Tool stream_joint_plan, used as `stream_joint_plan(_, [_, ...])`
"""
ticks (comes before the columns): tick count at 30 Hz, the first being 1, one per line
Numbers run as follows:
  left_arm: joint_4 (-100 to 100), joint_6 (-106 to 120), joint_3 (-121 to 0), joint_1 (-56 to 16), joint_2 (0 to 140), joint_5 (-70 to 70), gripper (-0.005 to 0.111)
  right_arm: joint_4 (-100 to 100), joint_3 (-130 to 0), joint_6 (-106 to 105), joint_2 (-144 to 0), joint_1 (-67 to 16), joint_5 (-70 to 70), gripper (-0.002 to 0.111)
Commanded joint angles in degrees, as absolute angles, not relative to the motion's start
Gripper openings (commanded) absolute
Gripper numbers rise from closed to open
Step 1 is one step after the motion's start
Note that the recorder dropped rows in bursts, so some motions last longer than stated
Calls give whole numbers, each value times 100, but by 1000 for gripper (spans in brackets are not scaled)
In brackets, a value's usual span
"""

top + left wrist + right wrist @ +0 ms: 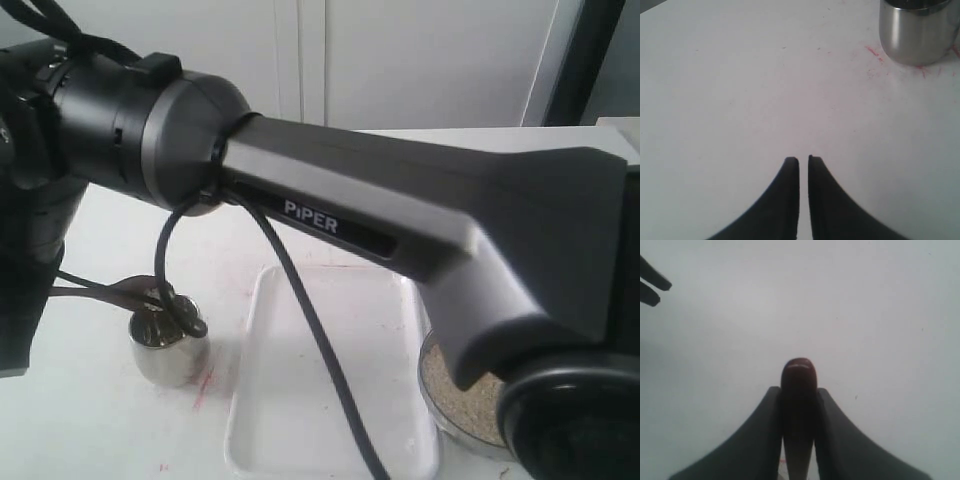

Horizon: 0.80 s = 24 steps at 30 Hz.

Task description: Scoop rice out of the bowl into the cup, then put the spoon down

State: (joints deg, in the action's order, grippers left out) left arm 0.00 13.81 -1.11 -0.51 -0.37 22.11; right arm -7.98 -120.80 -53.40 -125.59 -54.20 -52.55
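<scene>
**Right hand clamped on the spoon at the cup**

My right hand (pixel 798 390) has both fingers pressed against the spoon (pixel 799 371), a slim, dark reddish-brown wooden piece whose rounded end pokes out past my fingertips. My right arm (pixel 400 215) stretches across the exterior view from right to left. There the spoon's dark tip sits at the rim of the cup (pixel 168 352), a small shiny steel tumbler on the white counter (pixel 740 90). My left hand (pixel 803 160) hangs low over the counter near the cup, fingers pressed almost together on nothing. Only the exterior view shows the pale rice (pixel 458 395) in the bowl (pixel 428 408), just beside the white tray (pixel 340 400) and well apart from the cup.
</scene>
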Motion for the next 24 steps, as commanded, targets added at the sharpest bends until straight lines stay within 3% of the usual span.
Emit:
stream_joint_plan(1, [-32, 1347, -58, -74, 0, 2488, 14, -832, -12121, -5090, -12555, -5425, -5222, 0])
stream_joint_plan(24, [-32, 1347, -58, -74, 0, 2488, 14, -1249, -12121, -4723, -12555, -5184, -5016, 0])
